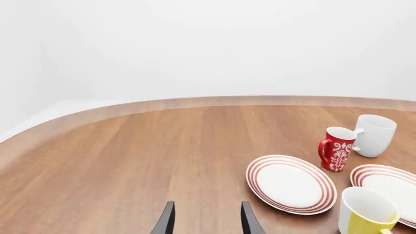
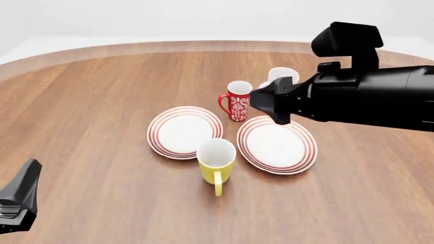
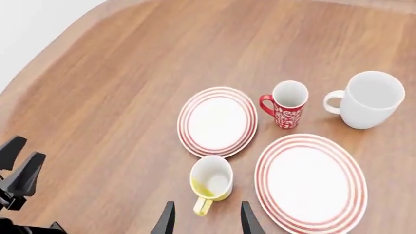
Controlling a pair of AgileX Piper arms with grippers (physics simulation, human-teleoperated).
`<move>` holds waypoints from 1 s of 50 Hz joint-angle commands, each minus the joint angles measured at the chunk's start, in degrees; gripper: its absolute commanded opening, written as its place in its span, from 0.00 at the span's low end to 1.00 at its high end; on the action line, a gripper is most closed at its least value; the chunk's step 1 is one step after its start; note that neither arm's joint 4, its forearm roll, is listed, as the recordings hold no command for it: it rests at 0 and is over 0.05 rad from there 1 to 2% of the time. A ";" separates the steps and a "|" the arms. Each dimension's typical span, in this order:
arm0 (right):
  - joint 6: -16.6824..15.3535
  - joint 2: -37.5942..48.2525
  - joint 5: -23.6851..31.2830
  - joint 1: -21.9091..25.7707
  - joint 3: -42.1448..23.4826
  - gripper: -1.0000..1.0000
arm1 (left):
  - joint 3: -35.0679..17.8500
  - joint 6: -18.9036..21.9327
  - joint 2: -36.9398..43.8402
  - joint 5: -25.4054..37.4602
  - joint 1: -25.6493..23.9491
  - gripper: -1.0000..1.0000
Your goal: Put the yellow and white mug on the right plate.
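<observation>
Mug (image 2: 216, 159) stands empty beside bare right plate (image 2: 277, 144).

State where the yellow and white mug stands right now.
In the front view, the yellow and white mug stands upright on the table near the middle, just in front of the gap between the left plate and the right plate, handle towards the camera.

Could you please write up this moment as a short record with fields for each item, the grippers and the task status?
yellow mug: upright on the table, handle toward the camera in the front view, between the two plates' near edges, empty
right plate: bare, on the table
left plate: bare
red mug: upright behind the plates
white mug: upright, right of the red mug
right gripper: open, above the yellow mug's handle, holding nothing
left gripper: open, holding nothing
task status: mug not yet grasped
</observation>
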 commanded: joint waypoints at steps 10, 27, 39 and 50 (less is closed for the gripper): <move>2.03 4.12 -4.70 -0.03 2.68 1.00 | 0.00 0.00 0.00 0.00 0.00 1.00; 3.24 8.05 -8.13 -0.29 4.73 1.00 | 0.00 0.00 0.00 0.00 0.00 1.00; 3.60 11.63 -10.22 -0.38 5.12 1.00 | 0.00 0.00 0.00 0.00 0.00 1.00; 4.21 14.12 -12.23 0.17 5.41 1.00 | 0.00 0.00 0.00 0.00 0.00 1.00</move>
